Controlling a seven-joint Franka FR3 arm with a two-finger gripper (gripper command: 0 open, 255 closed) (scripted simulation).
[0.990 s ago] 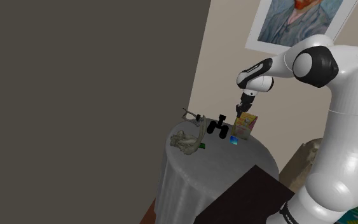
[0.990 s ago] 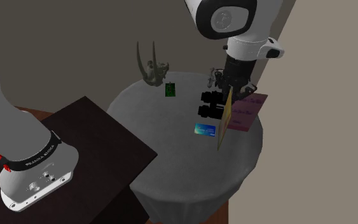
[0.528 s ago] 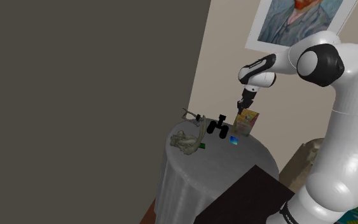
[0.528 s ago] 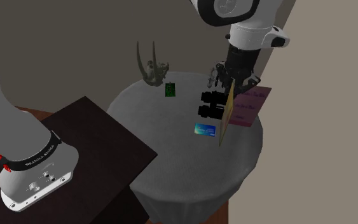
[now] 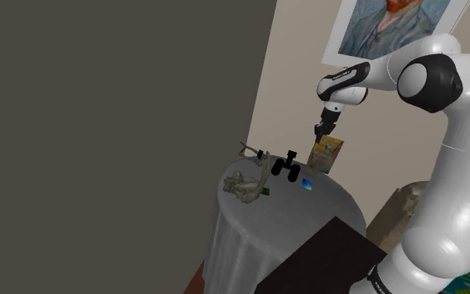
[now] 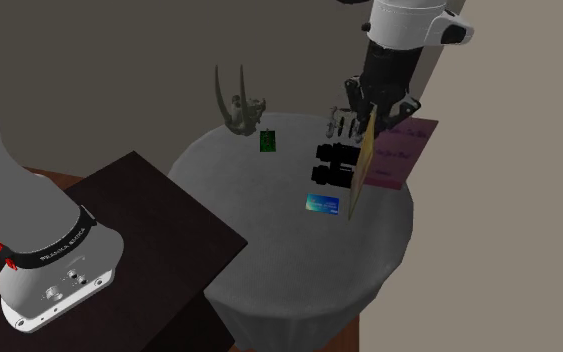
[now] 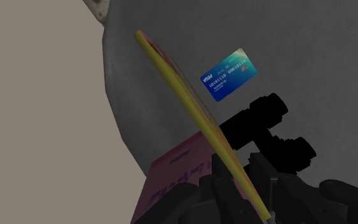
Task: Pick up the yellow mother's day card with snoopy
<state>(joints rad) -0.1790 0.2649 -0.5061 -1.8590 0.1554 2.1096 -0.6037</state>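
The yellow card [image 7: 190, 108], a thin stiff sheet with a pink panel folded out, hangs tilted over the round table [image 6: 269, 230] draped in grey cloth, near black binoculars [image 6: 334, 165] and a glossy blue bank card [image 7: 229, 74]. The gripper [image 6: 372, 118] pinches its upper edge between 2 fingers

The white Franka arm with dark joints [image 5: 452, 192] rises tall, bends at its dark elbow and reaches out level, with the wrist turned straight down. Below the wrist hangs the all-black two-finger gripper [image 5: 323, 131], pointing downward. Its fingers [image 7: 218, 170] press both faces of a thin yellow card [image 6: 361, 165], which hangs slightly slanted beneath the claw.
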